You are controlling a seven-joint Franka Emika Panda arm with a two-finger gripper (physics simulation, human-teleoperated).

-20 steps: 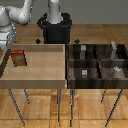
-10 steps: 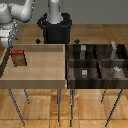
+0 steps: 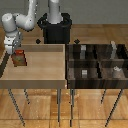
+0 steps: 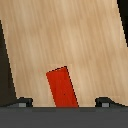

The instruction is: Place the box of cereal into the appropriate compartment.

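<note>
1. Red-orange and upright, the box of cereal (image 3: 20, 58) stands in the pale wooden tray (image 3: 45, 75), close to the tray's wall on the exterior view's left.
2. My gripper (image 3: 18, 50) hangs right above the box, and its lower part merges with the box top in the exterior view, so I cannot tell from there whether I touch it.
3. In the wrist view the dark tips of my fingers (image 4: 22, 103) show at the frame's edge, one to either side of the box (image 4: 62, 88); they stand spread, with bare tray floor between each tip and the box, so my pincer is released and grasps nothing.
4. That view shows the box as a plain red slab, slightly tilted against the frame, with part of it hidden behind my gripper's grey body.
5. A yellowish patch on the box front is just visible in the exterior view; it is too small to read.
6. Beside the tray, on the exterior view's right, sits the dark brown bin (image 3: 70, 75), split by dividers into four cells, well apart from the box.
7. Small grey blocks (image 3: 85, 72) lie in the cells; their shapes are hard to make out.
</note>
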